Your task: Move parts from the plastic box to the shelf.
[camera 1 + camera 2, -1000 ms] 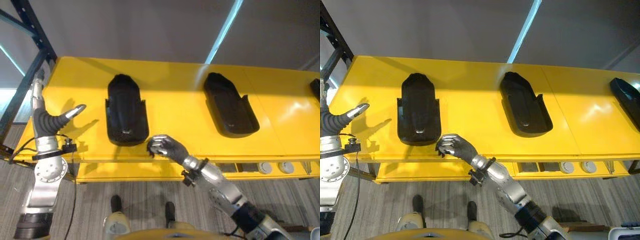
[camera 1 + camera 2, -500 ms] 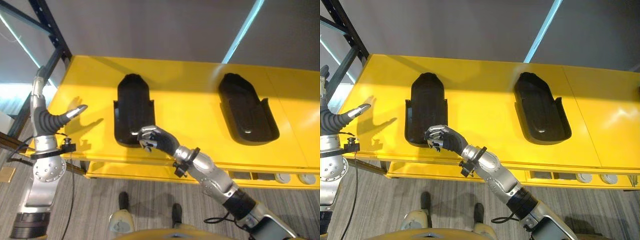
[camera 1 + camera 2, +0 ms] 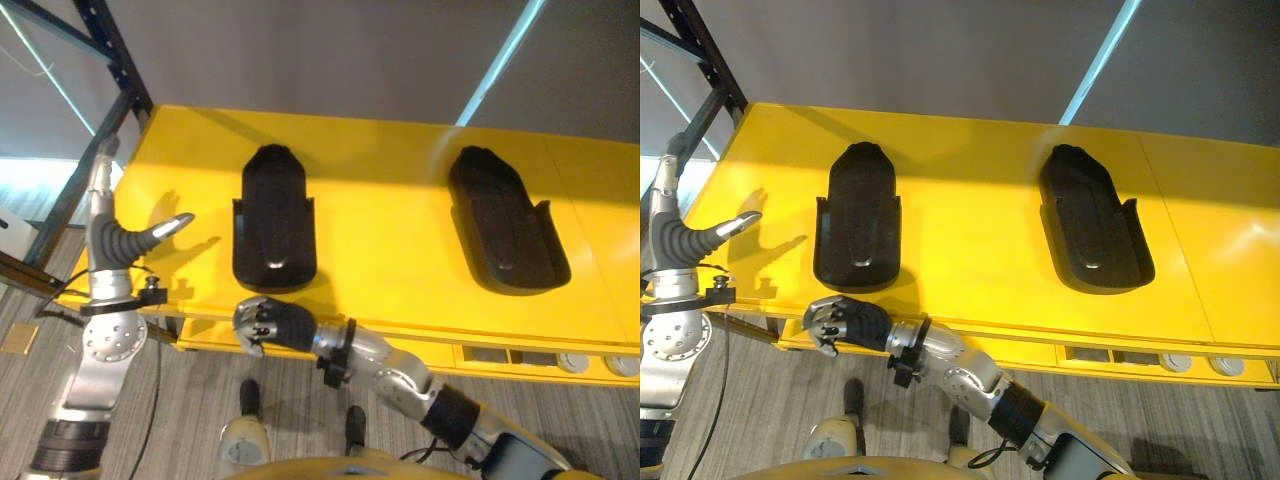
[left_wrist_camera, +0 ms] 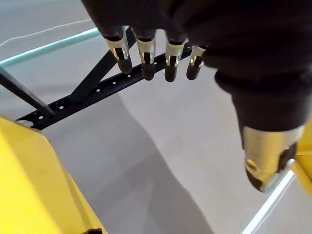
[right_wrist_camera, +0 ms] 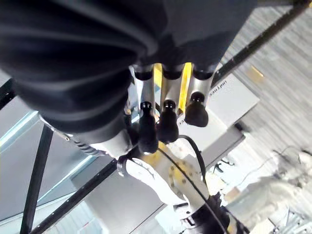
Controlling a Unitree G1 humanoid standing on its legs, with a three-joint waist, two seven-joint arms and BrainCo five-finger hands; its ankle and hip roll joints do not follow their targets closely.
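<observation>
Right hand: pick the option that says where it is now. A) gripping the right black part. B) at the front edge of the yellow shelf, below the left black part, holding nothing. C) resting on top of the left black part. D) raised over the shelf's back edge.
B: the right hand, fingers curled and empty, sits at the front edge of the yellow shelf, just clear of the left black part.

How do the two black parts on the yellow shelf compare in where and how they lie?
The left black part lies straight, its long axis square to the yellow shelf front; the right black part lies square to it too. The left black part sits just behind the right hand, which has curled fingers at the shelf's front edge; the right black part has no hand near it. Both are the same glossy black moulded shape, lying free.
</observation>
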